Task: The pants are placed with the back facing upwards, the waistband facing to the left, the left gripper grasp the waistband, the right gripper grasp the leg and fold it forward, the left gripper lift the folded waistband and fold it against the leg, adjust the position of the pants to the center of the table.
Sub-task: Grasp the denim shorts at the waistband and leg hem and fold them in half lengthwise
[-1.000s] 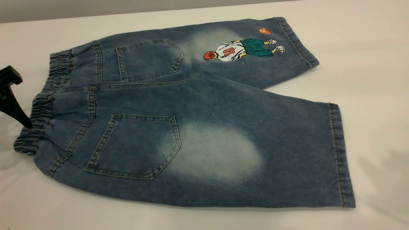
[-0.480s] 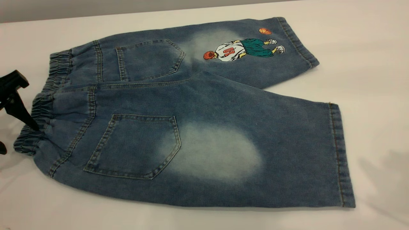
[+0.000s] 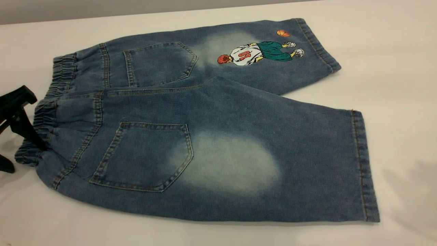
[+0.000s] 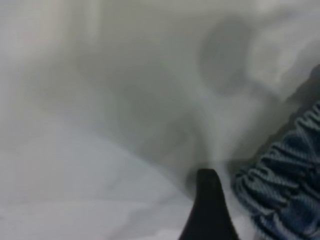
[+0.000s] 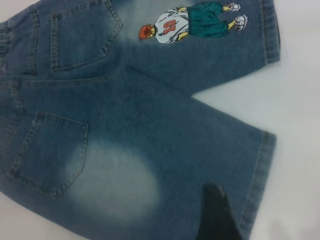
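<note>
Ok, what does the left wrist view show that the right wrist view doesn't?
Left wrist only: the gathered waistband up close, beside the left end effector. Right wrist only: the cartoon print, and the right end effector over the leg near its hem. Both: the pants on the table.

"10" on the pants' (image 3: 211, 136) print (image 3: 259, 53)

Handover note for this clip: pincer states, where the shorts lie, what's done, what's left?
Left pincer: open, astride the waistband at the near left end, not closed.
Right pincer: above the plain leg near its hem; grip state unclear.
Pants: flat, back up, waistband left, on the table.
Done: nothing folded.
Left: both grasps, both folds, centring.
</note>
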